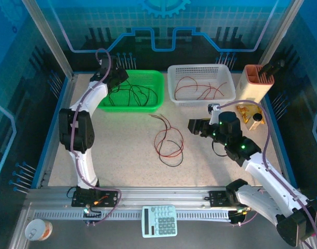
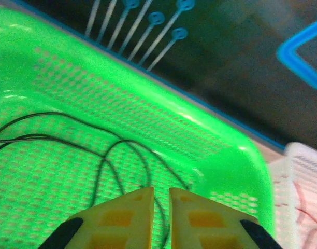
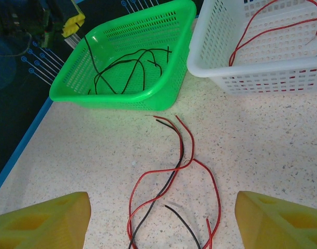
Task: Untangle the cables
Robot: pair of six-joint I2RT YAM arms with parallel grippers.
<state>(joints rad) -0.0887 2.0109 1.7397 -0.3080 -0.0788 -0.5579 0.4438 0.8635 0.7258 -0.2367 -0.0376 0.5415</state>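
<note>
My overhead camera sits high behind the arm bases and looks down over the whole table (image 1: 122, 150), with the near edge at the bottom. The left wrist camera hangs close above the green basket (image 2: 122, 104) at the far left, facing its far right corner across the left gripper (image 2: 161, 191). The right wrist camera rides low over mid-table, looking far and left between the spread fingers of the right gripper (image 3: 163, 218). All three views share the green basket (image 1: 159, 91) (image 3: 106, 98) and the white basket (image 1: 200, 102) (image 2: 303, 161) (image 3: 251, 78). The overhead and right wrist views also share the cables (image 1: 169, 140) (image 3: 182, 150) lying loose on the table.

Calculator (image 1: 159, 221), cup (image 1: 38, 230), green basket (image 1: 130, 108), white basket (image 1: 200, 102)
</note>
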